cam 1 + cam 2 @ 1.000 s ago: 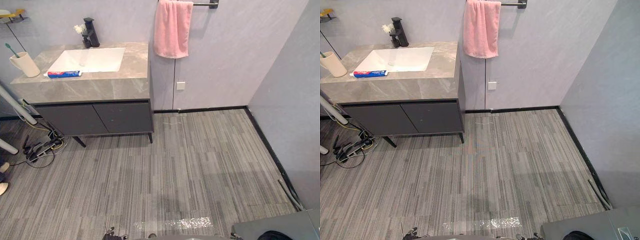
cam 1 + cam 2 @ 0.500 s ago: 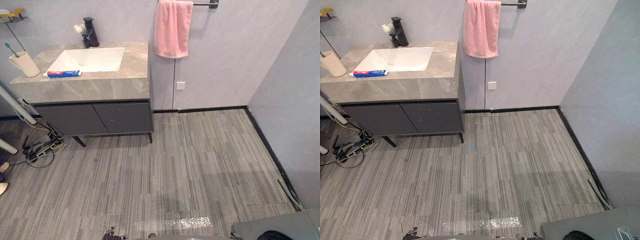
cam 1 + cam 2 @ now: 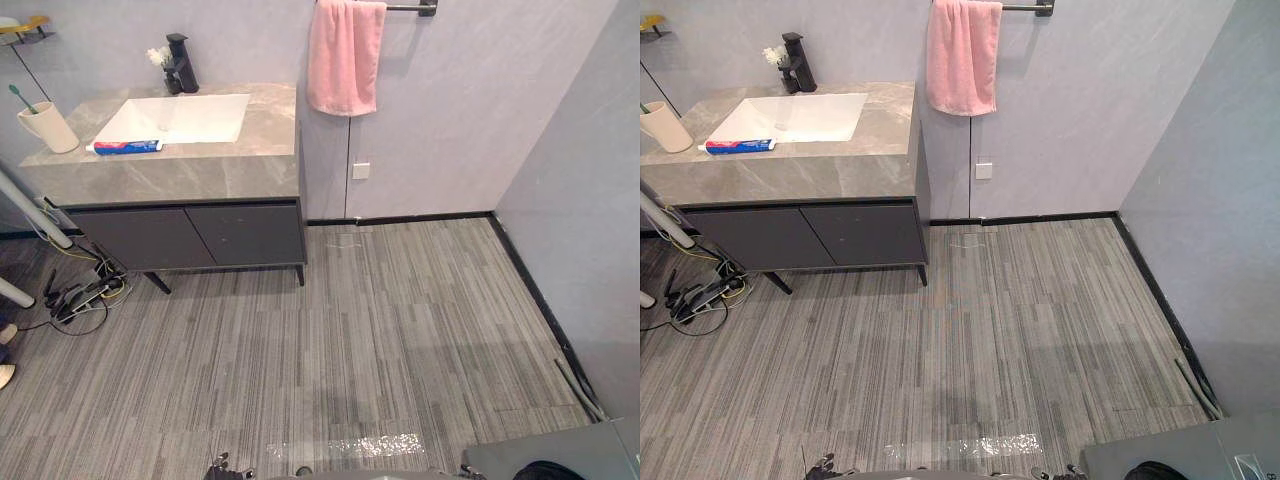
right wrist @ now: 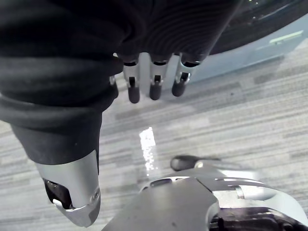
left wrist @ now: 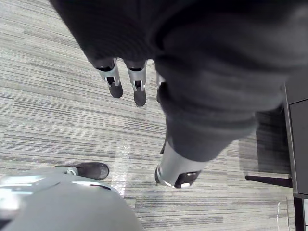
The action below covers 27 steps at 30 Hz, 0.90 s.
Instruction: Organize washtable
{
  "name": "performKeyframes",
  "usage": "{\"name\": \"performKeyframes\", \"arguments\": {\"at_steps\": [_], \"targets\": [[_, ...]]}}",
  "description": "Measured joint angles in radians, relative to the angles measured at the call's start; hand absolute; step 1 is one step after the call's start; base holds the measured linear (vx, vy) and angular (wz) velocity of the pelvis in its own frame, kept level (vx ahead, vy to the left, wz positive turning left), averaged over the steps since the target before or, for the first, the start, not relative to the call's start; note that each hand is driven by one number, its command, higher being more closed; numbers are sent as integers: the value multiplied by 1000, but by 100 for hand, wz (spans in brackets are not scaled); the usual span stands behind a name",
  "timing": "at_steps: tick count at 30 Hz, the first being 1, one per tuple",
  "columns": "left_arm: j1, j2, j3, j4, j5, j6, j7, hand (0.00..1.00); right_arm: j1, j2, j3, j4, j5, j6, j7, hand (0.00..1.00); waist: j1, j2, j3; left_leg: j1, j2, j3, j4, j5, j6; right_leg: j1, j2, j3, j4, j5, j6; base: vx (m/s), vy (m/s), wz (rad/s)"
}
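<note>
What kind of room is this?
Likely a bathroom: a grey vanity counter with an inset white sink and black faucet, a toothpaste tube by a cup with a toothbrush, and a pink towel on a wall bar.

The left robot hand (image 5: 138,83) and right robot hand (image 4: 155,81) have silver, dark-tipped fingers (image 5: 112,77).

Cup (image 3: 47,128) left of sink (image 3: 185,115), toothpaste (image 3: 125,147) before it, faucet (image 3: 181,65) behind, towel (image 3: 345,55) hanging right.
</note>
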Motion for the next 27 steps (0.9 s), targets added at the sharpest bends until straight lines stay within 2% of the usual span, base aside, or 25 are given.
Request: {"name": "performKeyframes", "arguments": {"at_steps": [22,25,26,27], "targets": [[-1,0,1,0,-1,0,0,0,-1,0,1,0,1,0,2,0,0,1,1,-1,0,2,0,0,0,-2,1,2,0,0,0,0,0,0],[-6,-2,6,-2,-14,0,0,0,-24,-5,1,0,3,1,15,0,2,7,11,-10,15,27,1,0,-1,-60,6,12,78,-24,-5,-17,-19,-29],[-6,3,16,-2,-27,1,1,0,-34,-3,1,-1,8,0,20,0,0,-2,25,-9,19,42,2,-3,-9,-77,6,16,122,-47,-21,-17,-49,-23],[-10,8,32,-2,-36,2,1,0,-35,2,1,-1,14,-2,21,0,-3,-13,36,-24,25,50,49,-35,-42,-86,4,17,153,-70,-38,-29,-96,-19]]}}
